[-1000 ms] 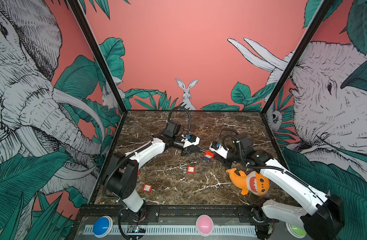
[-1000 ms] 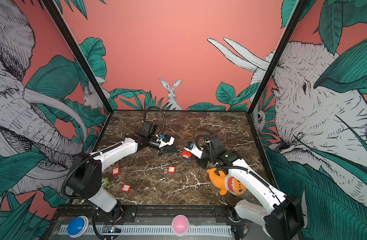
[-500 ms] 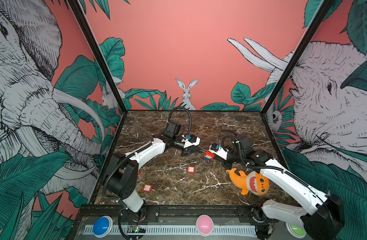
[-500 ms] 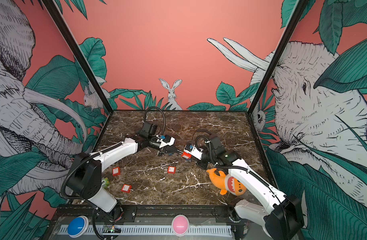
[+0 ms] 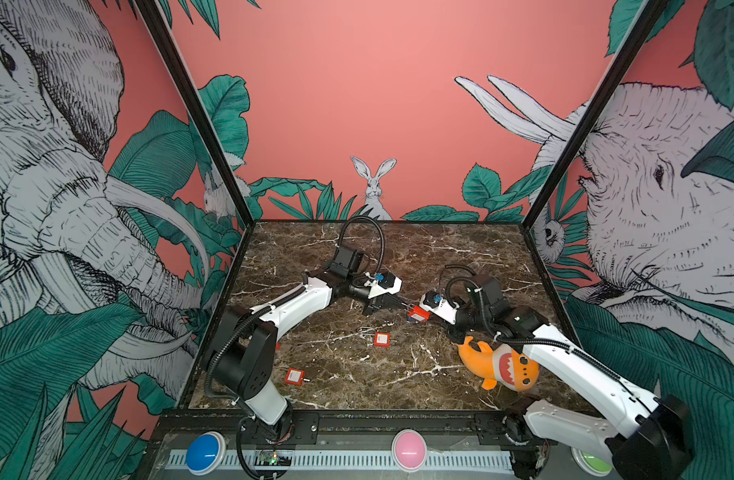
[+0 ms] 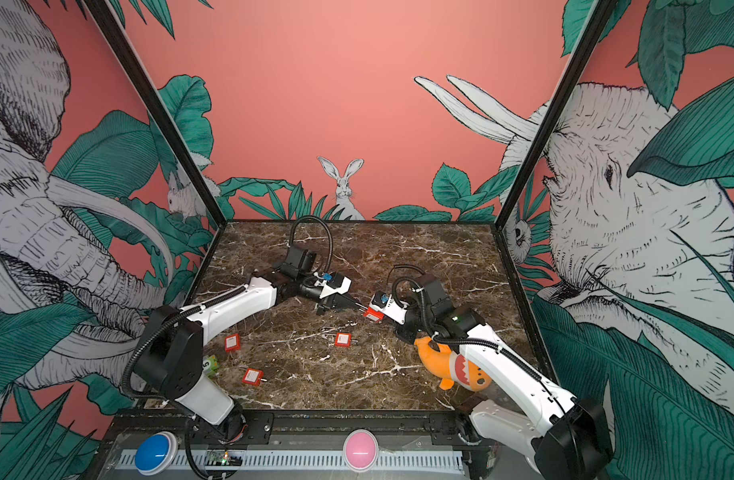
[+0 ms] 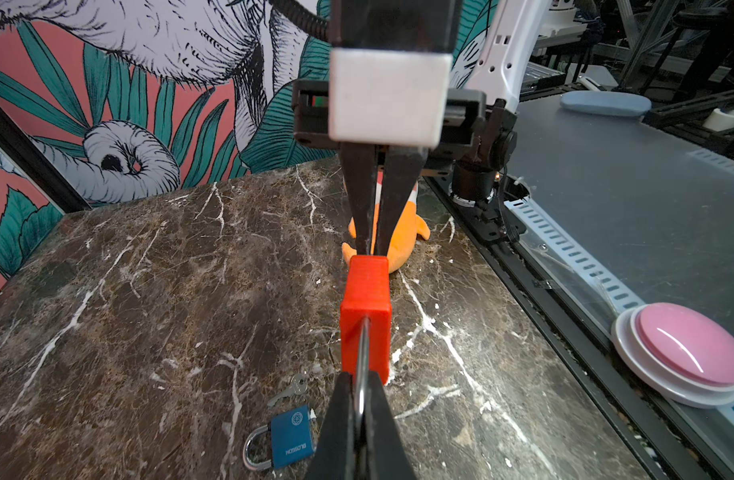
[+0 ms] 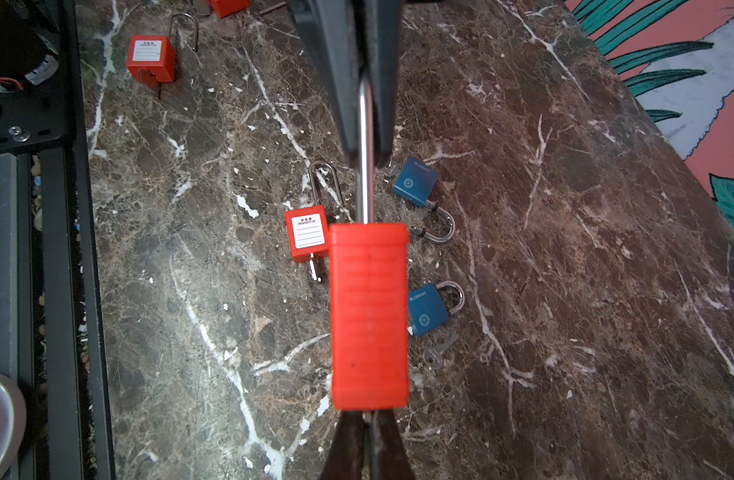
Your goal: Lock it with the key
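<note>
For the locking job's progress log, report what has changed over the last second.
The right gripper closed its fingers at the base of the red padlock, apparently onto the key there. The right arm shifted slightly. Unchanged: the left gripper clamped on the shackle, and the loose padlocks and plush shark where they lay.

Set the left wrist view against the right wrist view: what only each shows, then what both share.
Left wrist only: orange plush shark. Right wrist only: loose red padlocks, a second blue padlock. Both: the pink button's edge, one blue padlock, and the red padlock held between the left tool, shut on its shackle, and the right tool at its other end.
</note>
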### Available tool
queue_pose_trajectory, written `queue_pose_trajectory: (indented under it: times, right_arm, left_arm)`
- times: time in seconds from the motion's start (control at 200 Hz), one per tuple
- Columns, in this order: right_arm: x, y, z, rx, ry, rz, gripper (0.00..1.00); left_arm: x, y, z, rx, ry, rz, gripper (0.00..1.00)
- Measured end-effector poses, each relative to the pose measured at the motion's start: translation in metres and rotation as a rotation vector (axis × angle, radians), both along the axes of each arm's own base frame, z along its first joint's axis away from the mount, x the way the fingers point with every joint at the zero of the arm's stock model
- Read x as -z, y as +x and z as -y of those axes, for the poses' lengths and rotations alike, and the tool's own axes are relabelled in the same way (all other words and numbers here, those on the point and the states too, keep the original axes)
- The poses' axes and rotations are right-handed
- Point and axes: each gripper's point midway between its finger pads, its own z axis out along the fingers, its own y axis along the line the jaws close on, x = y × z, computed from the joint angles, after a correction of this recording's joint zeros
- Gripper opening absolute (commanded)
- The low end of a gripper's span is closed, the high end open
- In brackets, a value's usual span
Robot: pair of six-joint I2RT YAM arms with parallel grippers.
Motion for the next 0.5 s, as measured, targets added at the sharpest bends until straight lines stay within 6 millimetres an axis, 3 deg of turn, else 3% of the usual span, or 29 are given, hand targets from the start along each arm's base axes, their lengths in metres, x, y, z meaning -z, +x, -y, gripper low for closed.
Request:
queue_pose_trajectory:
  times: [0.5]
  right_arm:
    - [0.0018, -0.0046, 0.0031, -0.001, 0.034, 0.037, 0.0]
  left_arm:
    - [0.0017, -0.0048, -0.0005, 0.017, 0.012, 0.004, 0.0]
